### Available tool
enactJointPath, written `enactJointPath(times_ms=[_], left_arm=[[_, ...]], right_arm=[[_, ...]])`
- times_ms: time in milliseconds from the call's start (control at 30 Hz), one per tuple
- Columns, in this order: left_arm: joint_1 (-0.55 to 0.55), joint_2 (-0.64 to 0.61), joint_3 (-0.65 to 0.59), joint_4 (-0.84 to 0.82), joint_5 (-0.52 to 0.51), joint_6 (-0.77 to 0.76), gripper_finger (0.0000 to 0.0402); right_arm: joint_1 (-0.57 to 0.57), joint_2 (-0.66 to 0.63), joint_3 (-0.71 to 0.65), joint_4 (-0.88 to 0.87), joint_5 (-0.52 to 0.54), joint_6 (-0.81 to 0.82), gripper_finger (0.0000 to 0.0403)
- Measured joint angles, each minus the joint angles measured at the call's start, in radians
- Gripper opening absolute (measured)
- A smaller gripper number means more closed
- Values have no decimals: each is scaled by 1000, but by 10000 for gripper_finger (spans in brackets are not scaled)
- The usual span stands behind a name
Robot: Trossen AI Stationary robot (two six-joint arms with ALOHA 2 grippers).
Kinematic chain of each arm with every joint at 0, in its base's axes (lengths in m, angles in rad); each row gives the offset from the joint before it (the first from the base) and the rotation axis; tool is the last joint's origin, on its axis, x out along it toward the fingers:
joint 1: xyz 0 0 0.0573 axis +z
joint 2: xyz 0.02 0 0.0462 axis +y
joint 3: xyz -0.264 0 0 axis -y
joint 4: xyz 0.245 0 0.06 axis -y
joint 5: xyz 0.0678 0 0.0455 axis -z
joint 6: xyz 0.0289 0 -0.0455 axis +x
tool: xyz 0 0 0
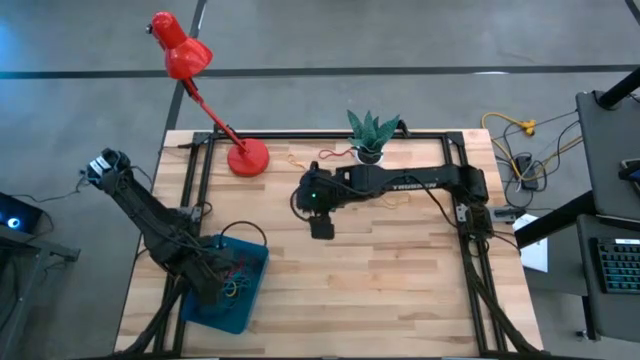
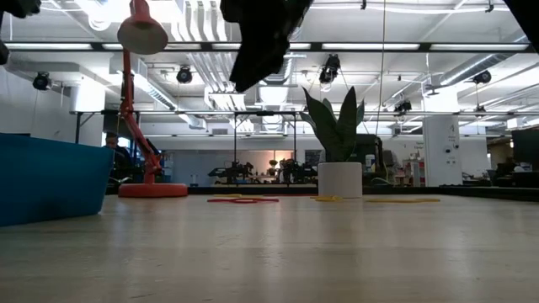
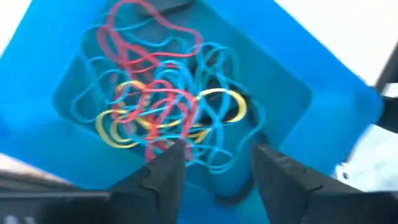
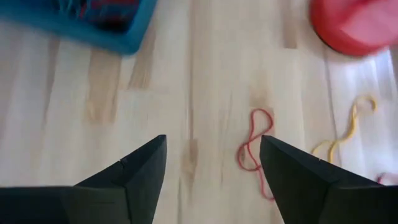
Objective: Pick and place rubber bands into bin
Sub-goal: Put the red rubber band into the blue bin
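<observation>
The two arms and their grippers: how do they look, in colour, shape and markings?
Both arms are dark, almost black, built of jointed segments. The right arm carries pale lettering along its long link and a small green light near the wrist. The left arm has black cables running along it. The left gripper and the right gripper each have two dark, wedge-shaped fingers tapering to a point.

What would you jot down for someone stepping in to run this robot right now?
Left gripper: jaws open, empty, over the bin at the table's front left.
Right gripper: jaws open, empty, above mid-table.
Done: a tangle of rubber bands lies in the bin.
Left: a red band and a yellow band lie loose on the wood near the red lamp base; more loose bands show near the plant pot.
Likely next: the right gripper takes the red band.
</observation>
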Motion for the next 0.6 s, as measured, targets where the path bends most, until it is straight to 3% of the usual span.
enactJointPath(times_ms=[200, 400, 600], left_arm=[[-6, -4, 48, 33, -28, -45, 200], [-6, -33, 79, 57, -117, -134, 202], [-6, -48, 94, 56, -191, -154, 202]], right_arm=[[-29, -1, -141, 99, -13, -226, 244], [-103, -1, -304, 264, -77, -201, 243], [-199, -1, -395, 312, -107, -194, 242]])
